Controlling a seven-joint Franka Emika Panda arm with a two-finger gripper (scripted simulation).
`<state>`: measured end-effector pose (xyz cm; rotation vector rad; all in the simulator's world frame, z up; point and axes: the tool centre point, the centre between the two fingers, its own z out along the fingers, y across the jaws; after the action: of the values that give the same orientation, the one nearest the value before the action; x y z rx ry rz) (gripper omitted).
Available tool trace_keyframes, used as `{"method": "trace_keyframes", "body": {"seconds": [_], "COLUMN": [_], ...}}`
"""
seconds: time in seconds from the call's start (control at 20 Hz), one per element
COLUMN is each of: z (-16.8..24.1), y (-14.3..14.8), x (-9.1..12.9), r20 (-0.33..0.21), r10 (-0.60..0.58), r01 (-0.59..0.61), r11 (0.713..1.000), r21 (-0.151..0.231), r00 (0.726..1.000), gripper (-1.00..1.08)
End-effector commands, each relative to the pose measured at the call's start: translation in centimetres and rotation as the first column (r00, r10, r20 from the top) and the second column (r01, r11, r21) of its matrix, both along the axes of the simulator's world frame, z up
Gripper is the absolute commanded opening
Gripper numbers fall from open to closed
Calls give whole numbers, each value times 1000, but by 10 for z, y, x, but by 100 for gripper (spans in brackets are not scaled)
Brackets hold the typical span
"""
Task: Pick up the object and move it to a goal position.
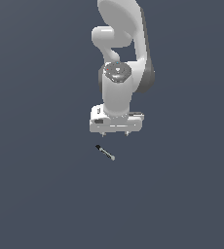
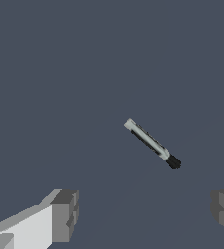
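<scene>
The object (image 1: 104,152) is a tiny thin rod lying flat on the dark grey floor, black at one end and light grey-white at the other. It lies just in front of and below my gripper (image 1: 115,133), slightly toward the exterior view's left. In the wrist view the rod (image 2: 151,143) lies at a slant, apart from both fingers. My gripper (image 2: 143,211) is open, its fingertips (image 2: 64,214) spread wide with nothing between them.
The white arm (image 1: 119,58) rises behind the gripper. Plain dark grey floor (image 1: 36,194) lies all around, with no other objects in view.
</scene>
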<state>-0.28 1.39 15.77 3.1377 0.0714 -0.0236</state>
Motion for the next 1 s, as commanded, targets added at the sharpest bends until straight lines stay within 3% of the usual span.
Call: {"method": "trace_keyframes", "body": {"seconds": [0.0, 0.5, 0.95], "z": [0, 10, 7], "y": [0, -7, -8], "x": [0, 4, 4], "r20": [0, 26, 25], "r10": [0, 25, 44], "r01": [0, -24, -43], "r11": [1000, 999, 998], "r21": [0, -33, -34], "r00": [1000, 999, 999], "gripper": [100, 100, 100]}}
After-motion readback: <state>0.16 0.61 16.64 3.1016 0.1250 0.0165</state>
